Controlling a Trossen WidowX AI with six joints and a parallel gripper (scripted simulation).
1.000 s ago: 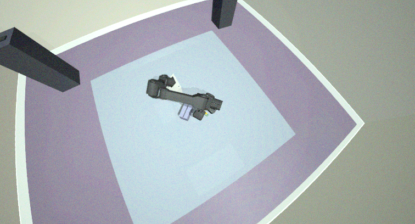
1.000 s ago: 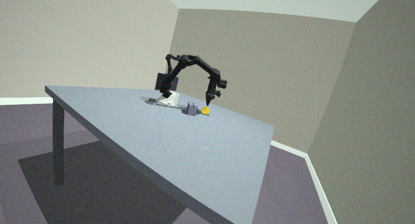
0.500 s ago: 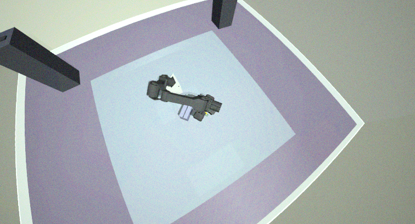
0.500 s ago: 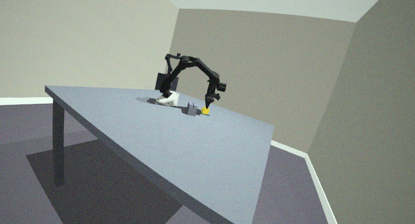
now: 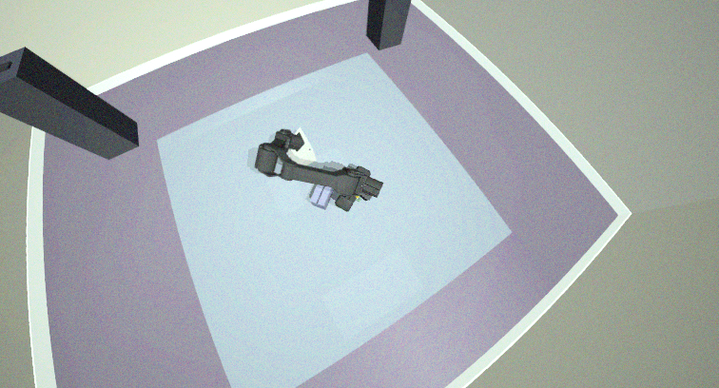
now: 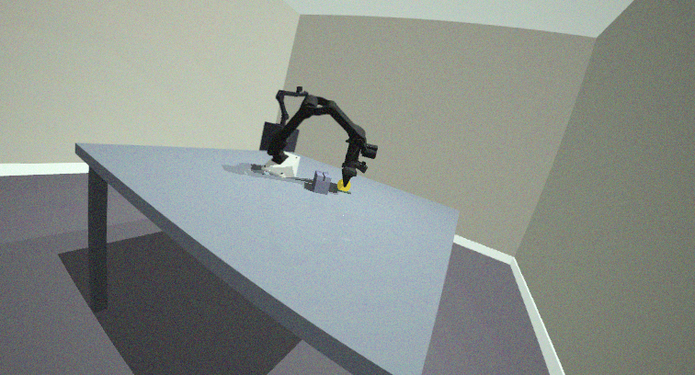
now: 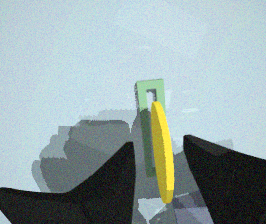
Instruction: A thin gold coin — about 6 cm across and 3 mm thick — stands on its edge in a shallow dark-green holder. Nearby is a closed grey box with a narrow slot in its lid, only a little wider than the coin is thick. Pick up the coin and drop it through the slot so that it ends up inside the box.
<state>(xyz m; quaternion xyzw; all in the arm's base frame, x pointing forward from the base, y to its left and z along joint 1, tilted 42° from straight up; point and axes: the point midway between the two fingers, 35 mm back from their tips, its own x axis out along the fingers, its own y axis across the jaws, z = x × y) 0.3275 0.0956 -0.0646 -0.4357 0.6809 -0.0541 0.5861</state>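
Note:
The gold coin [image 6: 342, 188] [image 7: 162, 150] stands on its edge in the green holder [image 7: 142, 88]. In the top view only a speck of yellow shows beside the arm. My gripper [image 6: 346, 184] [image 7: 158, 144] is open and points down at the coin. In the wrist view one fingertip is on each side of the coin, with a visible gap on both sides; the right gap looks smaller. The closed grey box [image 5: 324, 197] [image 6: 321, 184] stands close to the holder, toward the arm's base, with a dark slot in its lid. Its corner shows at the bottom of the wrist view.
The arm's white base [image 5: 303, 154] [image 6: 288, 165] stands behind the box. The forearm passes above and beside the box in the top view. The table [image 5: 281, 264] [image 6: 291, 245] has its edges well away from the coin and box.

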